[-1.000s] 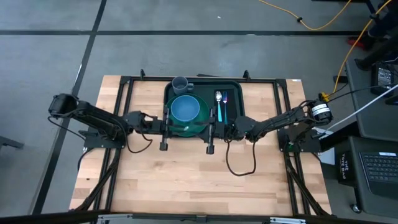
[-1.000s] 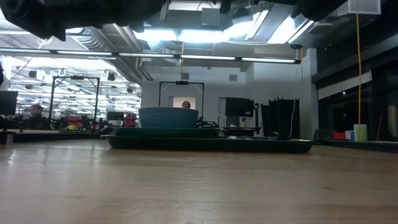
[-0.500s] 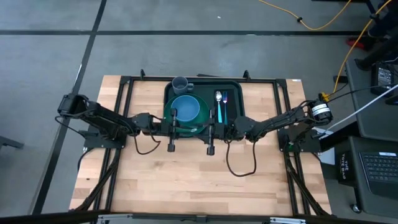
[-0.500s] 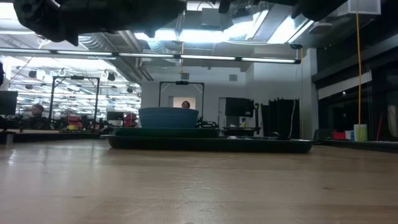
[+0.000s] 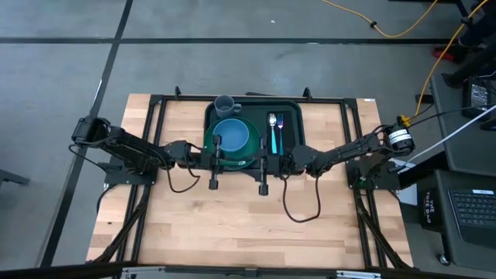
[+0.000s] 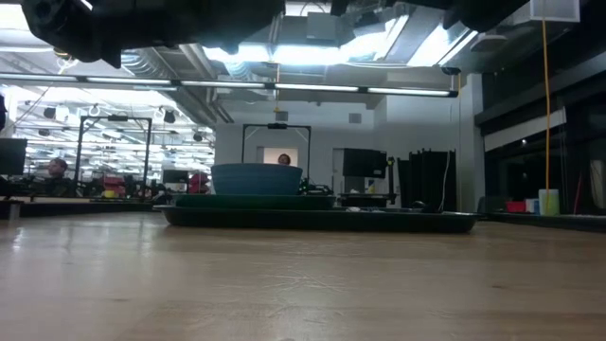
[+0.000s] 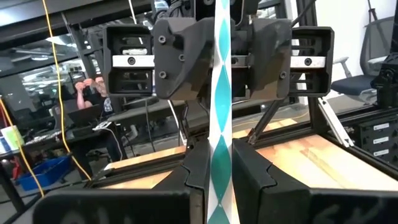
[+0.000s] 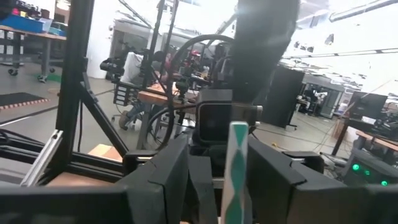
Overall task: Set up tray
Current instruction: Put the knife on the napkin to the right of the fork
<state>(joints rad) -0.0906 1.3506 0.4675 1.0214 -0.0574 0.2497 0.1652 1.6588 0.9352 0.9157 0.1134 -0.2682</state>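
The dark green tray (image 5: 256, 108) lies flat on the far middle of the wooden table and shows in the low view as a low dark slab (image 6: 322, 220). On it a blue bowl (image 5: 231, 136) sits on a round green plate (image 5: 253, 149). A grey cup (image 5: 225, 104) stands at its far left corner. A spoon (image 5: 272, 122) and a teal utensil (image 5: 277, 139) lie on a black napkin (image 5: 284, 128). My left gripper (image 5: 225, 162) and my right gripper (image 5: 254, 164) face each other above the tray's near edge. The left one is nearly shut and the right one part open, both raised well clear of it.
A black metal frame (image 5: 155, 116) runs along the table's left, right and far sides. Loose cables (image 5: 298, 205) hang under the right arm. Bare wood (image 5: 248, 225) fills the near half of the table. People sit at desks in the room beyond (image 6: 57, 170).
My left arm has edged slightly toward the table's right, its gripper staying over the plate's near left side. The right arm and the things on the tray have kept still.
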